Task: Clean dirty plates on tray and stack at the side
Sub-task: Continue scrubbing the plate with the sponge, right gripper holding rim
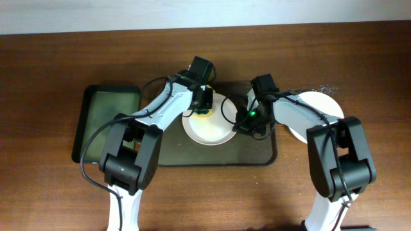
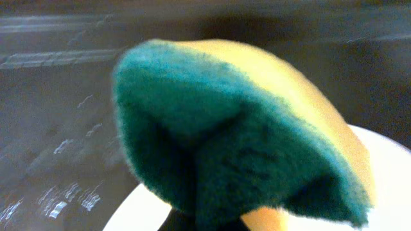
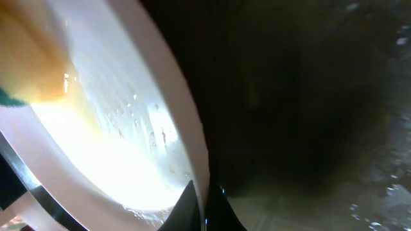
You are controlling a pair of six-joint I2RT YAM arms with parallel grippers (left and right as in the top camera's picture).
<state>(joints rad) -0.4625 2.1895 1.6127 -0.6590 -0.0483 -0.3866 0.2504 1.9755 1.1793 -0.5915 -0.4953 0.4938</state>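
Note:
A white plate point(image 1: 209, 128) with a yellowish inside sits on the dark tray point(image 1: 257, 154) in the overhead view. My left gripper point(image 1: 203, 106) is shut on a green and yellow sponge point(image 2: 244, 128) and holds it at the plate's far rim point(image 2: 144, 205). My right gripper point(image 1: 243, 122) is shut on the plate's right rim point(image 3: 192, 160), its fingers pinching the edge point(image 3: 204, 208). More white plates point(image 1: 318, 109) lie stacked off the tray at the right, partly hidden by the right arm.
A narrower black tray with a green inside point(image 1: 106, 122) lies to the left on the wooden table point(image 1: 51, 64). Arm cables loop over the dark tray's far edge.

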